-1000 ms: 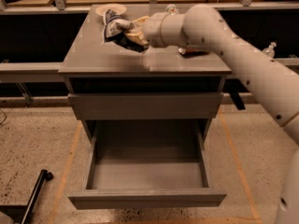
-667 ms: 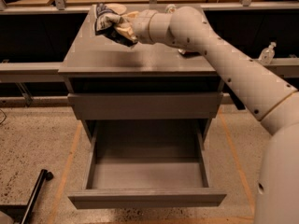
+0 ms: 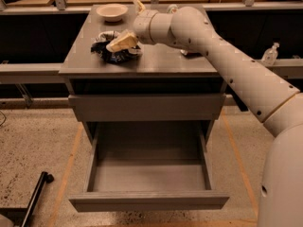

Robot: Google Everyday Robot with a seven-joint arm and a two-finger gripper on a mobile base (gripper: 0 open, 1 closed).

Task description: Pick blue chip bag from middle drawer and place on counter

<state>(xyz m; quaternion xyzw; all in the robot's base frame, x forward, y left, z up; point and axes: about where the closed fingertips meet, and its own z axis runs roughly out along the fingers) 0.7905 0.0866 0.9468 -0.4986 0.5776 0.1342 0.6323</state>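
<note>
Since the earlier frames we see the small crumpled dark blue foil chip bag with white-silver patches (image 3: pixel 110 52) lower and nearer the front. It was held up over the back left of the cabinet top, and it now lies on the smooth flat grey counter (image 3: pixel 161 63), in its left half about midway between back and front. Its long axis runs roughly left to right, close to parallel with the counter's front edge. The right end sits slightly nearer the front. The bag is so crumpled that we cannot tell which end is its top.

Our tan two-finger gripper (image 3: pixel 121 41) is held just above the bag's upper right part. Its fingers (image 3: pixel 124 39) are spread wide apart and no longer pinch the foil. The cream-coloured arm (image 3: pixel 222 60) reaches in from the right, across the counter.

Behind the bag, at the counter's back left and well apart from it, stands a shallow pale bowl (image 3: pixel 112 12).

Below the counter a plain grey drawer front (image 3: pixel 147 107) is nearly closed. Under it the wide grey middle drawer (image 3: pixel 147 200) stands pulled fully out, its flat floor bare.

On the speckled floor at lower left lies a black rod (image 3: pixel 34 198). A small clear bottle (image 3: pixel 270 54) stands on the ledge to the right.
</note>
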